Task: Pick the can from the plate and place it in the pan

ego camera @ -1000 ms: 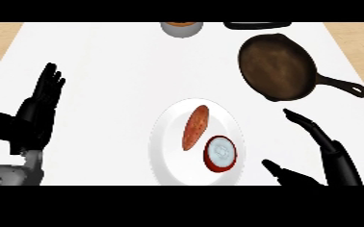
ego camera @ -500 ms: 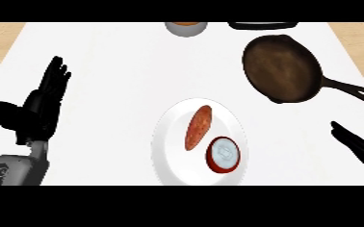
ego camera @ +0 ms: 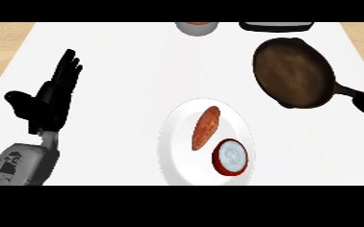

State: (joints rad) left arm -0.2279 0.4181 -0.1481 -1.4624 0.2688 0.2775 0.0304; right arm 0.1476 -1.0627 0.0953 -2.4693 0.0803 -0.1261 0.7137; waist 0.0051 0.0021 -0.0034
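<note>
A red can point(ego camera: 231, 156) with a pale lid stands upright on the lower right part of the white plate point(ego camera: 176, 146). A dark brown pan point(ego camera: 293, 72) lies at the upper right, its handle pointing to the right edge. My left hand point(ego camera: 50, 101) shows at the left, open with fingers straight up, far from the plate. A bit of my right hand shows at the right edge, by the pan's handle.
An orange-brown sweet potato point(ego camera: 206, 127) lies on the plate beside the can. At the counter's far edge stand a grey bowl point(ego camera: 197, 27) and a dark flat object point(ego camera: 277, 26).
My right hand, first beside the plate at the lower right, has moved to the right edge, with only a bit still in view. The left hand has shifted slightly right and stays open. Can and plate have not moved.
</note>
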